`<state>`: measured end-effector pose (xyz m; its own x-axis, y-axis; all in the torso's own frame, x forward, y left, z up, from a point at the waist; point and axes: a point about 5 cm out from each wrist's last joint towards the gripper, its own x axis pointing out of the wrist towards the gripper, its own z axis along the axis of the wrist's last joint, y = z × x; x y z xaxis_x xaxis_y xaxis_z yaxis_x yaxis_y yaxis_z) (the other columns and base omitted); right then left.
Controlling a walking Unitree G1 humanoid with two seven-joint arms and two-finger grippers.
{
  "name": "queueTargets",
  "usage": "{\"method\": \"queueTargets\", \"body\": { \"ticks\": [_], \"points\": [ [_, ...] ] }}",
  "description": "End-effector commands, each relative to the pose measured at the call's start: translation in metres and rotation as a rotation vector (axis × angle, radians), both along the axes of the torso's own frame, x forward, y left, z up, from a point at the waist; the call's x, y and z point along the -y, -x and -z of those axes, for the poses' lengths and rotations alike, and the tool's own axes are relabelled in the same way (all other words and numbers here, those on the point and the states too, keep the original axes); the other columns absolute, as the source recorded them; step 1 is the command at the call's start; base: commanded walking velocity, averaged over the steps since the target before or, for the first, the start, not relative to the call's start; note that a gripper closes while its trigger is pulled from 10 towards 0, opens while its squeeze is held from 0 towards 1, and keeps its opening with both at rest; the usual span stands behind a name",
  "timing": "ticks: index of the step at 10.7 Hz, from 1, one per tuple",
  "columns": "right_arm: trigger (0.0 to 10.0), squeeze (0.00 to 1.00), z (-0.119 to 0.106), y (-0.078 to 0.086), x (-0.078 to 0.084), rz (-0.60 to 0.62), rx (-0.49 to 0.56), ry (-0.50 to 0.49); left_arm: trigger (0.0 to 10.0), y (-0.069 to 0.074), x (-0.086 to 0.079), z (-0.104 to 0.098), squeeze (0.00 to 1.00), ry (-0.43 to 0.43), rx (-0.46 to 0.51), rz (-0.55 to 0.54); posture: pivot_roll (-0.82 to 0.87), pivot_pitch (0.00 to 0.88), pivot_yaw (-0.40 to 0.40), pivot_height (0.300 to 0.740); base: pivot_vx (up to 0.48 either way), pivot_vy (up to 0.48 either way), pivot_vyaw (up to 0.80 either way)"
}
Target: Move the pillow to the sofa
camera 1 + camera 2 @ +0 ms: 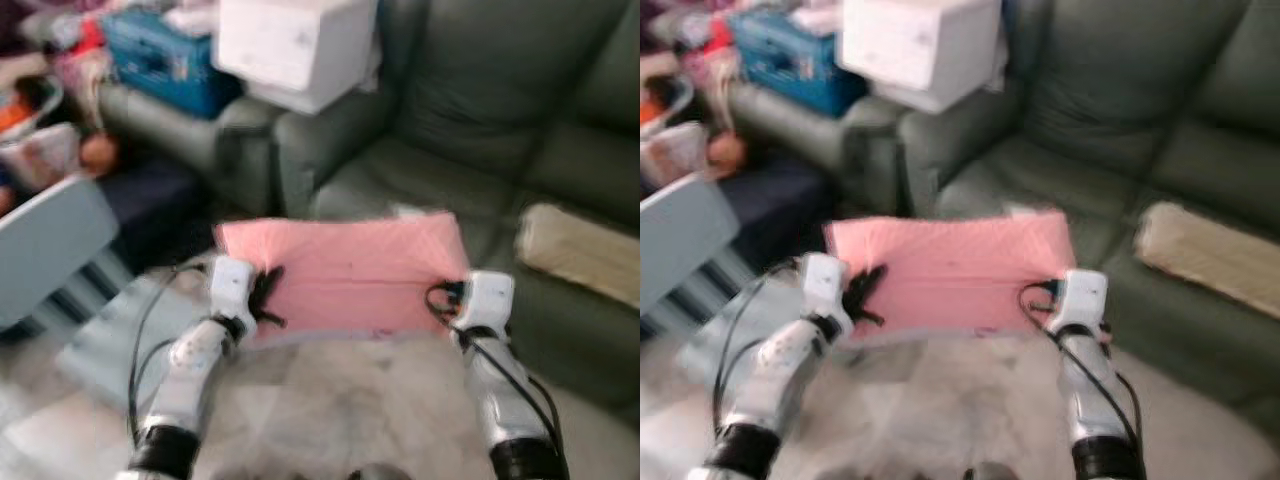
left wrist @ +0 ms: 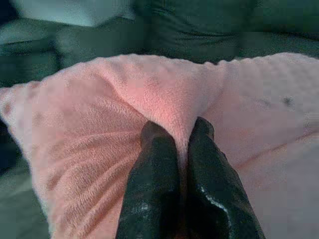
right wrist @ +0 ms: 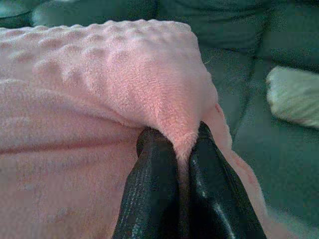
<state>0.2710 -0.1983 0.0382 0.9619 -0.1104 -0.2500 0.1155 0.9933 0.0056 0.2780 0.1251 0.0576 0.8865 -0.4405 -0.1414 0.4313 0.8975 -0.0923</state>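
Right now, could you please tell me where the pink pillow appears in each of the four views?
Left eye view: pink pillow at centre, held between both arms.
Right eye view: centre, slightly further left.
Left wrist view: pink plush pinched by the left gripper.
Right wrist view: its corner pinched by the right gripper.
Shared landmark: green sofa.

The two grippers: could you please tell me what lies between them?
The pink pillow spans the stretch between the left gripper and the right gripper. Each is shut on a fold of it, as both wrist views show. The green sofa is beyond.
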Motion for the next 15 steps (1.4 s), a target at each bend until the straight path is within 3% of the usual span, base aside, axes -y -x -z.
{"method": "queueTargets", "body": {
  "ticks": [1,3,7,12,15],
  "points": [
    [10.0,0.0,-0.0081,-0.0048,-0.0033,0.001,0.035,-0.007,10.0,-0.0008,-0.015,-0.0022,0.0,-0.015,0.016,-0.04,-0.06,0.0,-0.041,0.74,0.304,0.0,0.0],
    [10.0,0.0,-0.0086,-0.006,-0.0069,-0.009,0.036,-0.014,10.0,-0.0009,-0.0144,-0.0021,0.0,-0.015,0.018,-0.037,-0.06,0.0,-0.041,0.74,0.48,0.0,0.0],
    [10.0,0.0,-0.0076,-0.0048,-0.0072,-0.01,0.032,-0.017,10.0,0.0007,-0.0127,-0.0012,0.0,-0.013,0.014,-0.031,-0.07,0.0,-0.036,0.74,0.478,0.0,-0.69],
    [10.0,0.0,-0.0067,-0.0042,-0.0085,-0.007,0.025,-0.022,10.0,0.0002,-0.0133,-0.0001,0.0,-0.019,0.0,-0.027,-0.06,0.0,-0.031,0.74,0.465,0.0,-0.16],
    [10.0,0.0,-0.0064,-0.0033,-0.0086,-0.005,0.026,-0.028,10.0,-0.0005,-0.0134,0.0021,0.0,-0.03,-0.013,-0.031,-0.07,0.0,-0.03,0.74,0.326,0.353,-0.16]
  ]
}}
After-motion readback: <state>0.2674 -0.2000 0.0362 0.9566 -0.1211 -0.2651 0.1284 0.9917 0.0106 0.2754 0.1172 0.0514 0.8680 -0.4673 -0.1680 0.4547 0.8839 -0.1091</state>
